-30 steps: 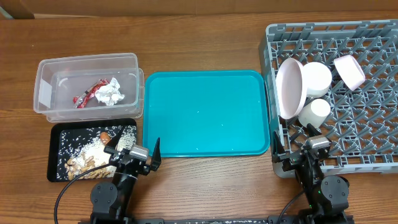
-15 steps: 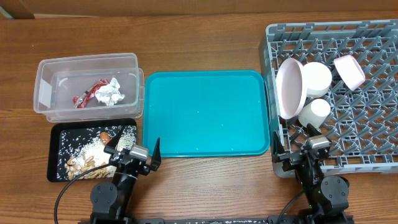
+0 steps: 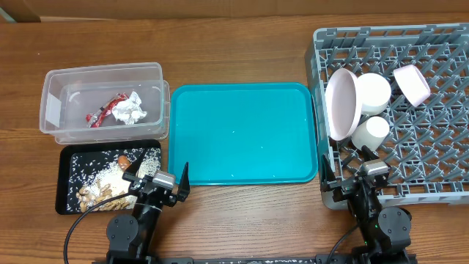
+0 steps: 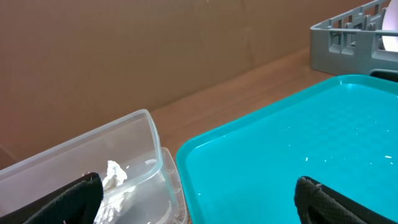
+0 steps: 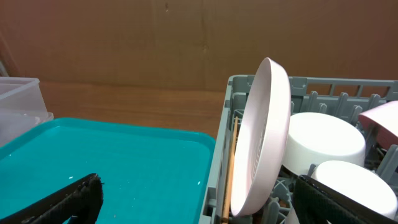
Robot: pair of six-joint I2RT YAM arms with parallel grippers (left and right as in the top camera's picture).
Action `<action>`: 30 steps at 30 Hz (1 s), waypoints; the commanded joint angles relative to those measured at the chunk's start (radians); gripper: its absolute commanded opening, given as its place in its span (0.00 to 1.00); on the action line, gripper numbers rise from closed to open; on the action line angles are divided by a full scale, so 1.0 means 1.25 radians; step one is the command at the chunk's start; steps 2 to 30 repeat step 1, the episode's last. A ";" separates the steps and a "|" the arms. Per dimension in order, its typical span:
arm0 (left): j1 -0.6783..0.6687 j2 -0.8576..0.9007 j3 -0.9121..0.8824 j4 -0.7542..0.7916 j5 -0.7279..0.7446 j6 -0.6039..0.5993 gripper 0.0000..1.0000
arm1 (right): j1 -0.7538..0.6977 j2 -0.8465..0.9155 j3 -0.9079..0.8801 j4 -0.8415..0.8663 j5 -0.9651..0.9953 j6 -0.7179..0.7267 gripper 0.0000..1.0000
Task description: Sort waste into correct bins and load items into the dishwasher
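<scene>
The clear tub [image 3: 51, 110] holds the crumpled white napkin [image 3: 130, 110] and the red foil wrapper [image 3: 102, 112]. The black tray [image 3: 66, 158] holds beige scraps with rice [image 3: 110, 183] and the small orange piece [image 3: 124, 160]. The grey dish rack [image 3: 432, 161] holds the white plate [image 3: 341, 103] on edge, bowls [image 3: 374, 92] and a cup [image 3: 369, 130]. Chopsticks [image 5: 231, 168] stand beside the plate [image 5: 264, 137] in the right wrist view. My left gripper [image 4: 198, 198] is open and empty near the front edge. My right gripper [image 5: 205, 198] is open and empty by the rack's front left corner.
The teal serving tray [image 3: 242, 132] lies between the bins and the rack, with nothing on it. A brown cardboard wall stands behind the table in both wrist views.
</scene>
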State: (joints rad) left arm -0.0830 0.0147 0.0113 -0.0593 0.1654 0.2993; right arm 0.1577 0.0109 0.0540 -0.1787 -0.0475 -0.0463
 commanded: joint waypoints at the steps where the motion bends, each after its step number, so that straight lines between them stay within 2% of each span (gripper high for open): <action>1: 0.005 -0.008 -0.005 0.003 0.009 0.009 1.00 | -0.001 -0.006 -0.003 0.004 0.001 -0.003 1.00; 30: 0.005 -0.008 -0.005 0.003 0.009 0.009 1.00 | -0.001 -0.006 -0.003 0.004 0.001 -0.003 1.00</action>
